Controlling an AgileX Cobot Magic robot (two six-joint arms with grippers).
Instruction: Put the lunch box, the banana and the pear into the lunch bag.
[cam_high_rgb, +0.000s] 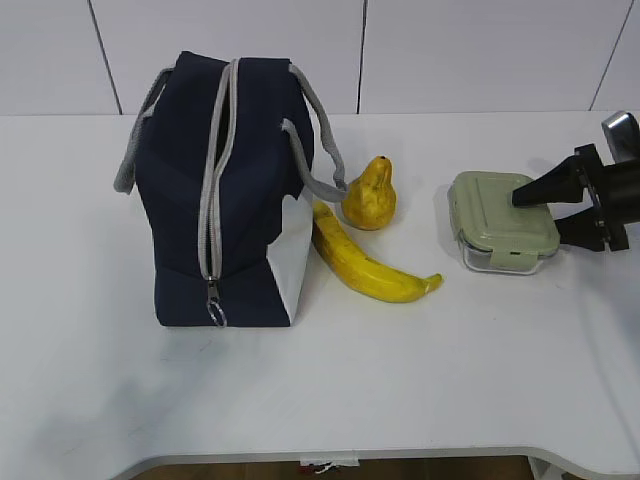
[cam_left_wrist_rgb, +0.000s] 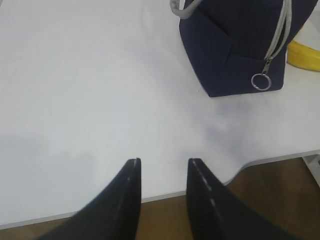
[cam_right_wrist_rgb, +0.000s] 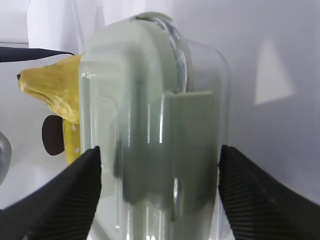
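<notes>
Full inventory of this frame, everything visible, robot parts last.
navy-blue fabric lunch bag: 1, navy with white side panel, grey zipper and straps; table left, zipper open.
ring pull: 1, silver; at the zipper's low end.
curved yellow banana: 1, yellow, greenish tip; lying just right of the bag.
small pear: 1, yellow-orange; upright behind the banana.
clear glass lunch box with sage-green lid: 1, lid on; table right.
table: 1, white.
left gripper: 1, black; open, over the near table edge, holding nothing.
right gripper: 1, black; open, fingers either side of the lunch box.
</notes>
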